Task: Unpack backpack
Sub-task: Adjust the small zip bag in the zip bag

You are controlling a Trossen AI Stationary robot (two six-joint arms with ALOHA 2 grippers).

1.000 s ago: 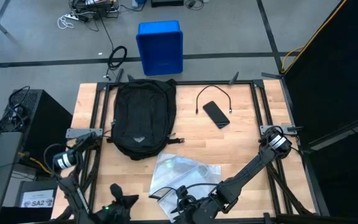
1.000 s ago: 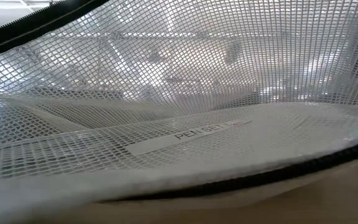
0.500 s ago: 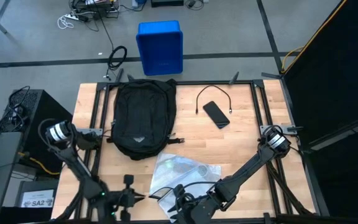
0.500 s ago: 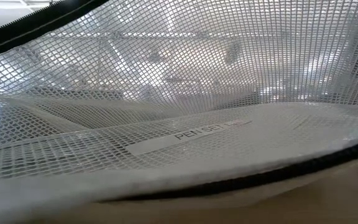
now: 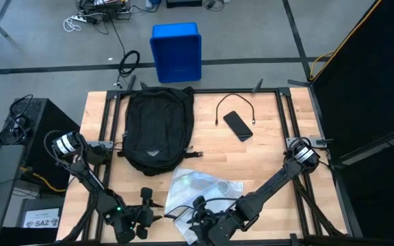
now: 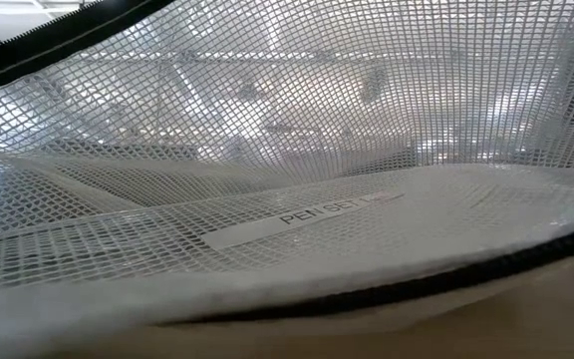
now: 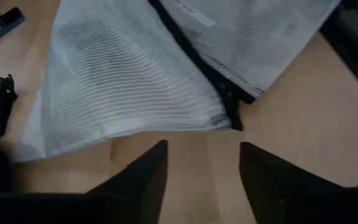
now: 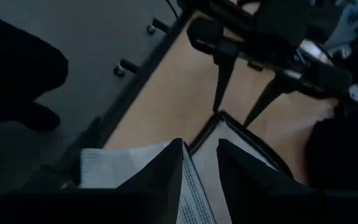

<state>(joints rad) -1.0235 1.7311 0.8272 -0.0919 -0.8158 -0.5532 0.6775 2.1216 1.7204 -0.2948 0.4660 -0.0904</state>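
Since a second ago my left arm has swung out from the near left corner, and its left gripper (image 5: 144, 207) now sits low over the near edge of the table (image 5: 265, 164), just beside the white mesh pouch (image 5: 200, 188). From the left wrist camera I see its two dark fingers (image 7: 143, 174) spread apart with bare wood between them, holding nothing, and the pouch's (image 7: 135, 68) black zipper edge lies just ahead of them. My right gripper (image 5: 198, 217) is at the near edge too, at the pouch's near corner; in the right wrist view its jaws stand narrow, with the mesh (image 8: 120, 165) running up between the fingers (image 8: 163, 177), not closed on it. The left gripper (image 8: 247, 84) shows beyond, fingers pointing at the same pouch. The low camera is filled by the mesh pouch (image 6: 297, 130), with a white label (image 6: 307, 214) reading "PEN SET" showing through. The backpack (image 5: 157, 128) lies flat at the far left of the table, apart from both grippers. A black phone (image 5: 238, 126) and a thin black cable (image 5: 232, 104) lie at the far right side.
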